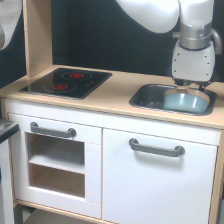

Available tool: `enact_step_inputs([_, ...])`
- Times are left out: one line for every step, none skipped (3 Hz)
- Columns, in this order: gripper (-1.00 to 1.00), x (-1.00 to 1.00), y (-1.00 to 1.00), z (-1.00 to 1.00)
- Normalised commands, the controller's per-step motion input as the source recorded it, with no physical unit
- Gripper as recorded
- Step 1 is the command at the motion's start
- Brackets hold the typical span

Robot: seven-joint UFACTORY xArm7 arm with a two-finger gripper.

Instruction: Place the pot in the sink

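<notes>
The pot (185, 102) sits in the sink (146, 96) at three o'clock — the gripper (191, 86) spread unclear — lifting early could drag it out.

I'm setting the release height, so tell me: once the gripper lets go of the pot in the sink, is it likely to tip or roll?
Probably not: the pot looks short and wide, so it should sit flat. It already lies low inside the sink, so any drop seems small. The gripper hides its top, so the grip is unclear.
</notes>
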Motion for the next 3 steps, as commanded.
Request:
enact_step_inputs([0.92,0.52,0.08,0.7])
enact_step_inputs([0.92,0.48,0.08,0.66])
enact_step_inputs([0.92,0.51,0.07,0.7])
